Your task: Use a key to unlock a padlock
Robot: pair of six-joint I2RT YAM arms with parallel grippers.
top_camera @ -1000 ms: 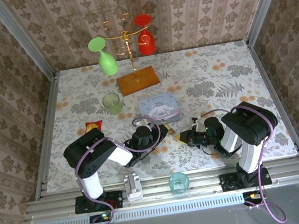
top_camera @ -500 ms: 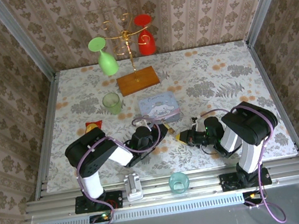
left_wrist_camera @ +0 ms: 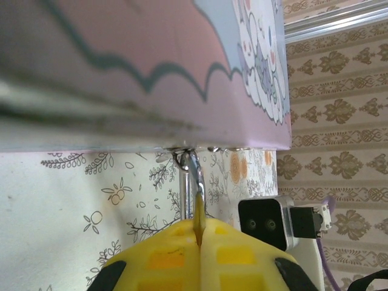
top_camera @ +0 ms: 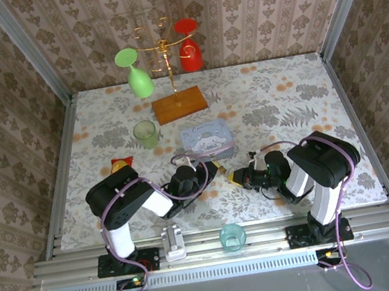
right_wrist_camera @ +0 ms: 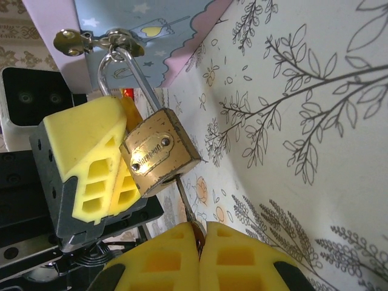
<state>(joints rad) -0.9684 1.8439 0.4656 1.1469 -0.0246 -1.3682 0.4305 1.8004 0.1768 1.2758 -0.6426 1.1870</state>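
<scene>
The small brass padlock (right_wrist_camera: 160,159) hangs by its silvery shackle (right_wrist_camera: 121,73) from the hasp of the pale blue tin (top_camera: 207,141). My left gripper (left_wrist_camera: 199,233) is shut on the padlock, whose thin brass edge shows between the yellow fingers (right_wrist_camera: 91,157). The shackle (left_wrist_camera: 193,170) rises from them to the tin's hasp. The thin dark key (right_wrist_camera: 185,197) sits in the keyhole at the padlock's bottom, and my right gripper (right_wrist_camera: 199,233) is shut on its head. In the top view both grippers, left (top_camera: 216,169) and right (top_camera: 237,177), meet in front of the tin.
A green cup (top_camera: 146,134) and a gold-and-red packet (top_camera: 120,163) lie left of the tin. Behind it stands a glass rack on a wooden base (top_camera: 179,104) with a green glass (top_camera: 138,77) and a red glass (top_camera: 190,51). A teal cup (top_camera: 231,236) sits at the front rail.
Almost nothing differs. The left arm has crept slightly to the right, and both grippers stay together at the padlock.
</scene>
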